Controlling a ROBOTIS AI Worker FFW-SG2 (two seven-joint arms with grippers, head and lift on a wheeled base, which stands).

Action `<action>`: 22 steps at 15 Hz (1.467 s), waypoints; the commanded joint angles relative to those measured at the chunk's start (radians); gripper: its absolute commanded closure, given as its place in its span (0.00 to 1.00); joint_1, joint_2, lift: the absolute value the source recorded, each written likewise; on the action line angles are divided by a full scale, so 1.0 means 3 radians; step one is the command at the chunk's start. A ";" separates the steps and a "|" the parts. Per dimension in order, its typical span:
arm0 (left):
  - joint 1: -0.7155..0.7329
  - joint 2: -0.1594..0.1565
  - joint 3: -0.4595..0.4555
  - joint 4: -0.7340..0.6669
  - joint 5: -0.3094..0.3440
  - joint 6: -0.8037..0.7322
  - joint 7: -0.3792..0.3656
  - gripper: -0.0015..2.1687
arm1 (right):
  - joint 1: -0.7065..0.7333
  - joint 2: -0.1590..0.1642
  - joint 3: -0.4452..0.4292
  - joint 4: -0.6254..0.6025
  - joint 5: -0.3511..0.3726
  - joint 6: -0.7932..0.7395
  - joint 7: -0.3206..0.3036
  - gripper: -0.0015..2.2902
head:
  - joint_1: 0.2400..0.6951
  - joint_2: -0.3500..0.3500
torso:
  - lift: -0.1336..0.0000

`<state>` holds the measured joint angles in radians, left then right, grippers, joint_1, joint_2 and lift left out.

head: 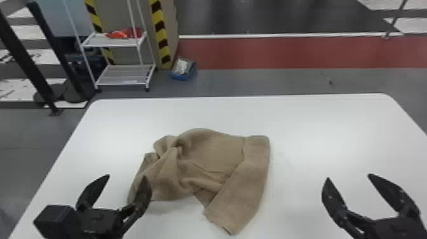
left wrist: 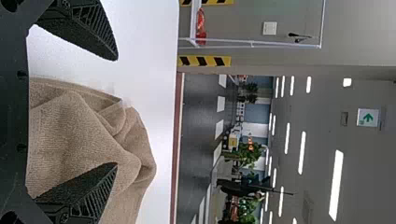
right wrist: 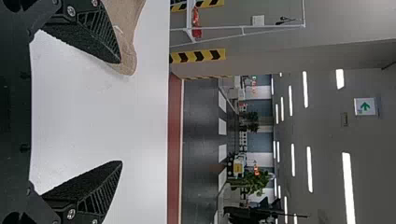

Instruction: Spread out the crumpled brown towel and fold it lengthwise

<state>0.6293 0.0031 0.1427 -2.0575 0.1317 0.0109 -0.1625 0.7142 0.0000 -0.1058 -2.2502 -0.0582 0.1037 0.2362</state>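
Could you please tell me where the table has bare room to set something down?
The table is bare from the brown towel's right side to the far right corner, and in a strip between towel and far edge. It is crowded near left, where the left gripper is by the towel; the right gripper occupies near right.

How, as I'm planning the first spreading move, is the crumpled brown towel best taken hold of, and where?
Probably by the near corner of the brown towel, with the open right tool coming in low from the near right: that corner juts toward the robot and looks flatter than the bunched left part.
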 commanded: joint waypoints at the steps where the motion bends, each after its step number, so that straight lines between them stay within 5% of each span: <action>1: -0.0017 -0.0019 0.0000 0.0007 0.0001 0.0013 0.0000 0.04 | -0.0008 0.0003 0.0000 0.0010 0.0000 0.0010 0.0000 0.05 | 1.00 0.59 | 0.07; 13: -0.0022 -0.0019 0.0015 0.0017 0.0021 0.0053 -0.0011 0.04 | -0.0018 0.0003 -0.0005 0.0025 0.0036 0.0000 0.0041 0.05 | 1.00 0.59 | 0.07; 17: -0.0022 -0.0019 0.0020 0.0007 0.0021 0.0053 -0.0016 0.04 | -0.0167 0.0003 0.0302 -0.0113 0.0624 0.0429 0.0414 0.06 | 1.00 0.64 | 0.07; 22: -0.0011 -0.0019 0.0046 0.0017 0.0031 0.0064 -0.0011 0.04 | -0.0535 0.0003 0.0874 -0.0307 0.1089 0.1728 0.0512 0.07 | 1.00 0.78 | 0.07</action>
<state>0.6260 0.0030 0.1547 -2.0539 0.1403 0.0299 -0.1657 0.5874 0.0000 0.1056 -2.3231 0.2342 0.4967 0.3900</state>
